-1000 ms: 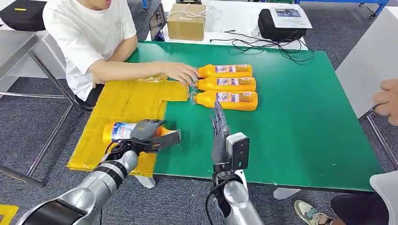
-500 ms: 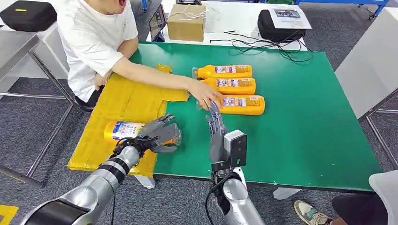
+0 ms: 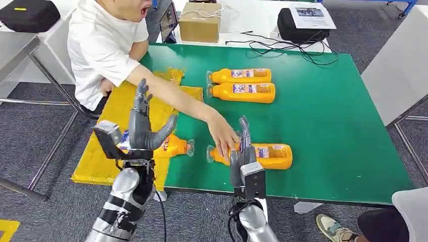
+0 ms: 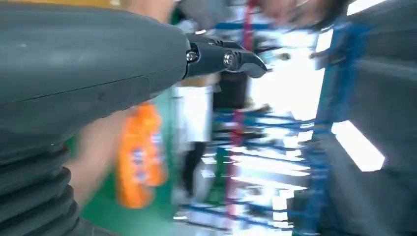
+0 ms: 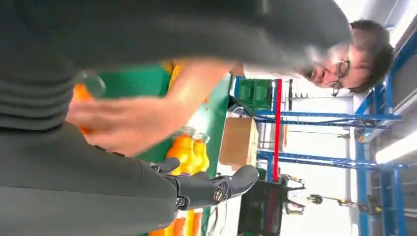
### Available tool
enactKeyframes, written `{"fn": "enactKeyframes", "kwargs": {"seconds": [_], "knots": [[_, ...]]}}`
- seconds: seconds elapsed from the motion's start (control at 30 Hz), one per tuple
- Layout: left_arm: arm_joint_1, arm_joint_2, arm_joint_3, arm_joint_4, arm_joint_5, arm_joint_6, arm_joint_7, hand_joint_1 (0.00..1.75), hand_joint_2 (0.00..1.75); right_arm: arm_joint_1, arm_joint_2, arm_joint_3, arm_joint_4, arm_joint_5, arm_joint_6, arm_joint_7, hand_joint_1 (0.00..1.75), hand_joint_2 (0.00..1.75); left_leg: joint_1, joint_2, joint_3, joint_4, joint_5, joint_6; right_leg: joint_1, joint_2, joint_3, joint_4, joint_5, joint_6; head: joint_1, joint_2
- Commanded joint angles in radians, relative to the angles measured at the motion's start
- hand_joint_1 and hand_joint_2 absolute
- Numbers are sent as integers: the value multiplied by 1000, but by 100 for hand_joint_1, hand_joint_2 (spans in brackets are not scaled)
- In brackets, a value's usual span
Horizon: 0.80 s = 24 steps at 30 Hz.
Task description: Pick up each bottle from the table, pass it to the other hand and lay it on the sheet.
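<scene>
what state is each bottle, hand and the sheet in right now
left hand: raised, fingers apart, holding nothing
right hand: fingers straight, upright by the near bottle, holding nothing
bottle on the sheet edge: lying on its side, cap over the green table
near bottle: lying on its side, person's hand on its neck end
two far bottles: lying side by side, untouched
yellow sheet: flat on the table

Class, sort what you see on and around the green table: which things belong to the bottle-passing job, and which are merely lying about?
Belong to the job:
- near bottle under a person's hand
- two far bottles
- bottle on the sheet
- yellow sheet
- left hand, right hand

Lying about:
- cardboard box
- black bag
- cables
</scene>
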Motion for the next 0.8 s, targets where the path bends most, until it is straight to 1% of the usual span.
{"fn": "enactKeyframes", "kwargs": {"seconds": [0.03, 0.17, 0.2, 0.27, 0.3, 0.33, 0.37, 0.4, 0.47, 0.5, 0.53, 0.57, 0.6, 0.63, 0.67, 0.7, 0.73, 0.8], "knots": [[121, 30, -48, -249, 46, -1, -43, 0, 175, 34, -114, 53, -19, 137, -75, 9, 0, 175, 0, -1, 6, -1, -2, 0, 0, 2, 6, -1, -2, -1, 0, 0], [117, 30, -47, -245, 46, -1, -43, 0, 175, 32, -111, 52, -19, 137, -74, 10, 0, 175, 0, -1, 3, 0, -1, 0, 0, 1, 3, 0, -1, -1, 0, 0], [119, 26, -40, -241, 52, 3, -46, 0, 175, 18, -132, 76, -3, 216, -92, 34, 0, 175, 0, -2, 4, 0, -2, -1, 0, 1, 4, 1, -2, -1, 0, 0], [169, 15, -23, -264, 82, 1, -45, 0, 175, 1, -211, 100, 49, 461, -169, 132, 0, 175, 0, 0, 5, 0, -2, -1, 0, 3, 5, -1, -1, -1, 0, 0], [194, 21, -30, -271, 79, -15, -53, 0, 175, -3, -243, 90, 75, 502, -179, 140, 0, 175, 0, -1, 5, -1, -1, 0, 0, 2, 5, -2, -1, -1, 0, 0], [214, 33, -47, -259, 53, -30, -61, 0, 175, -13, -257, 59, 123, 524, -204, 145, 0, 175, 0, -1, 6, -1, -2, -1, 0, 2, 6, -1, -1, -1, 0, 0], [234, 31, -50, -239, 42, -41, -72, 0, 175, -32, -267, 31, 189, 561, -229, 154, 0, 175, 0, 0, 5, -2, -1, 0, 0, 2, 6, -2, 0, 0, 0, 0], [257, 18, -53, -193, 54, -63, -56, 0, 175, -57, -277, 4, 277, 625, -271, 166, 0, 175, 0, -1, 10, -4, -2, 0, -1, 2, 10, -5, -1, 0, 0, 0], [274, -7, -55, -125, 68, -78, -61, 0, 175, -96, -281, -28, 401, 680, -320, 177, 0, 175, 0, -1, 9, -4, -1, 0, -1, 1, 10, -5, 0, 0, 0, 0], [273, -13, -57, -105, 68, -77, -64, 0, 175, -108, -281, -34, 436, 691, -334, 171, 0, 175, 0, -2, 10, -4, -1, 0, -1, 1, 11, -5, -1, 0, 0, 0], [276, -23, -67, -78, 68, -77, -70, 0, 175, -120, -272, -61, 462, 647, -338, 139, 0, 175, 0, -2, 8, -3, -2, 0, -1, 1, 9, -4, -1, 0, 0, 0], [278, -27, -85, -66, 24, -44, -107, 0, 175, -126, -260, -106, 461, 665, -344, 133, 0, 175, -1, -1, 7, -3, -1, 0, -1, 1, 8, -4, 0, 0, 0, 0], [277, -28, -90, -61, 9, -31, -131, 0, 175, -129, -251, -126, 461, 732, -344, 141, 0, 175, -1, -2, 8, -2, -1, 0, -2, 1, 10, -4, -1, 0, 0, 0], [282, -37, -91, -56, 20, -29, -126, 0, 175, -159, -243, -124, 505, 737, -337, 159, 0, 175, -2, -2, 5, -2, -1, 0, -3, 0, 5, -2, 0, 0, 0, 0], [283, -41, -88, -58, 31, -28, -124, 0, 175, -181, -248, -108, 529, 763, -337, 179, 0, 175, -3, -2, 6, -2, -1, 0, -3, 0, 6, -2, -1, 0, 0, 0], [283, -45, -80, -69, 53, -30, -127, 0, 175, -220, -262, -74, 565, 818, -342, 219, 0, 175, -3, 0, 4, -1, -1, 0, -3, 2, 4, -2, 0, 0, 0, 0], [281, -44, -78, -76, 54, -31, -127, 0, 175, -233, -264, -74, 569, 817, -333, 221, 0, 175, -3, 2, 3, -1, -1, 0, -3, 3, 3, -1, 0, 0, 0, 0], [281, -43, -77, -79, 56, -31, -125, 0, 175, -237, -265, -74, 570, 816, -330, 222, 0, 175, -3, 1, 4, -1, -1, 0, -3, 3, 4, -1, 0, 0, 0, 0]]}}
